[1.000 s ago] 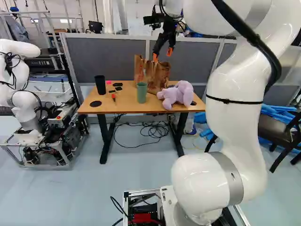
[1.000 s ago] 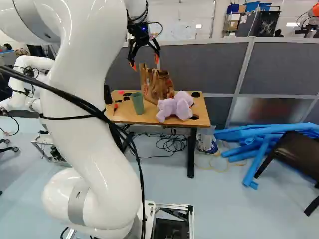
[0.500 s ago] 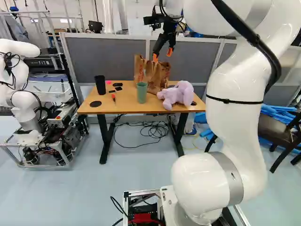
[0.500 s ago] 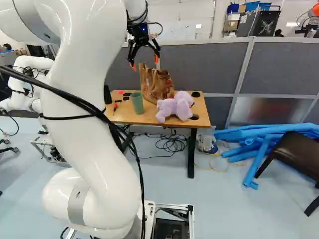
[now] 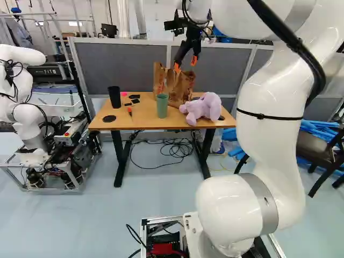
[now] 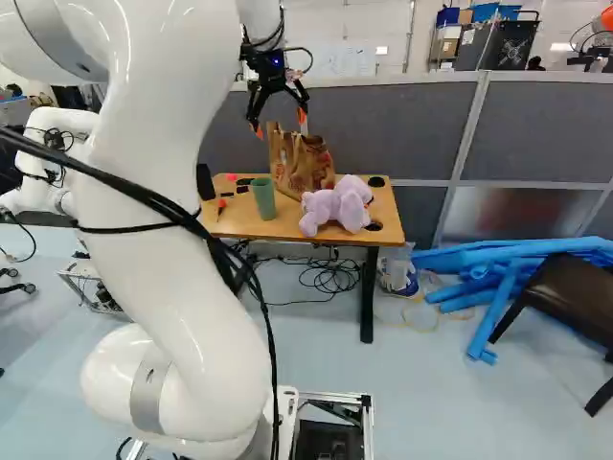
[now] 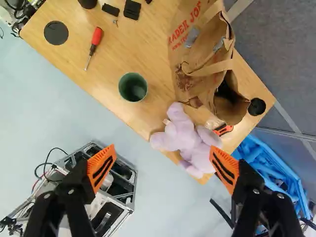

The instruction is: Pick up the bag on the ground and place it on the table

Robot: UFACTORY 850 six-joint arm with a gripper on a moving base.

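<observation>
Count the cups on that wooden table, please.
2: the black cup at left on the table in the left base view, the green cup nearer the paper bag, which could hide more.

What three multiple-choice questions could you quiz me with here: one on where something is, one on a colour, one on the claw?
1. Where is the paper bag?
A) On the floor
B) On the table
C) On a chair

2. What colour is the stuffed toy?
A) Light purple
B) Green
C) Orange

3. How is the claw?
A) Shut on the bag
B) Shut on the toy
C) Open, holding nothing

Answers:
1: B, the bag stands on the wooden top, behind the toy in the right base view.
2: A, its body and limbs are all pale purple.
3: C, its two orange-padded fingers stand wide apart, gripping nothing.
</observation>
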